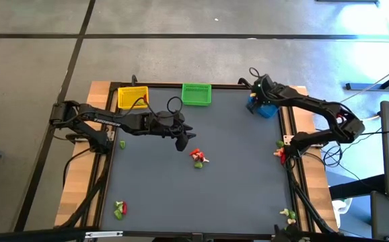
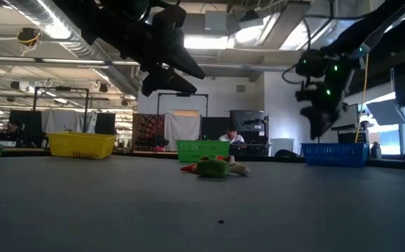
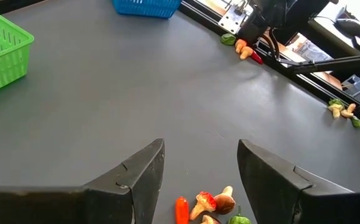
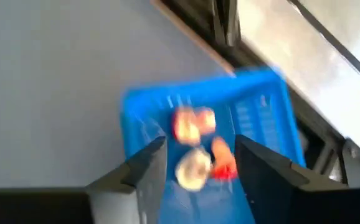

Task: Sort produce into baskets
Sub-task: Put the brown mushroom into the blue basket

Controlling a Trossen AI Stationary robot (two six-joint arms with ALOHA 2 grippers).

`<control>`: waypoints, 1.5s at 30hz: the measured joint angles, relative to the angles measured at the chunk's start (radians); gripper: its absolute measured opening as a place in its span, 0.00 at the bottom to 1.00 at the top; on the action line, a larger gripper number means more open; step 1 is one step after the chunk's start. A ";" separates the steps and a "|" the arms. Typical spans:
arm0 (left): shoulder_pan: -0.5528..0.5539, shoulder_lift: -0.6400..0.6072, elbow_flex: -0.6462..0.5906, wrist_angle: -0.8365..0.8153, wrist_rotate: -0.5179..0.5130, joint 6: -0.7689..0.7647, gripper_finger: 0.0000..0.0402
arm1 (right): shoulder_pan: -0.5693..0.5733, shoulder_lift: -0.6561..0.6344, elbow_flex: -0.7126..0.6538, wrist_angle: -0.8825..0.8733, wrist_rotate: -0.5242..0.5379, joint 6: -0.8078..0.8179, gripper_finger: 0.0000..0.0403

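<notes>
Produce pieces (image 1: 198,158) clustered mid-table, red, green and cream, just right of the left gripper (image 1: 181,142). More produce scattered at the edges: a green-and-red clump (image 1: 120,210) near the front left corner, a cream-and-green clump (image 1: 289,215) at the front right edge, a red, cream and green clump (image 1: 279,152) on the right edge beside the right arm's base, one green piece (image 1: 122,144) at the left edge.

Three baskets along the far edge: yellow basket (image 1: 132,97) far left, green basket (image 1: 196,94) centre, blue basket (image 1: 264,107) far right. Same left-to-right order in the low view: yellow (image 2: 81,145), green (image 2: 202,150), blue (image 2: 333,154).

Left gripper hovering above the table surface, clear of it in the low view (image 2: 181,73), fingers (image 3: 144,177) apart with nothing between them. Central cluster (image 3: 211,208) lying on the mat just ahead of those fingers.

Right gripper (image 1: 257,91) poised over the blue basket, above its rim in the low view (image 2: 321,119). Fingers (image 4: 144,168) spread, gripping nothing. Inside the blue basket (image 4: 261,109), directly beneath: three pieces (image 4: 198,149), cream and red, blurred, exact shapes unclear.
</notes>
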 joint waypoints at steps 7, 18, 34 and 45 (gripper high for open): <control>0.000 0.000 0.000 0.000 0.000 0.005 0.49 | 0.106 -0.091 0.051 0.054 -0.372 0.005 0.52; -0.027 0.000 0.000 0.012 0.001 0.028 0.49 | 0.464 -0.087 0.050 0.243 -0.703 -0.035 0.52; -0.027 0.000 0.000 0.007 0.000 0.046 0.49 | 0.765 -0.005 0.050 0.255 -0.561 -0.037 0.52; -0.027 0.000 0.000 0.007 0.000 0.044 0.49 | 0.855 0.195 0.050 0.406 -0.481 0.024 0.52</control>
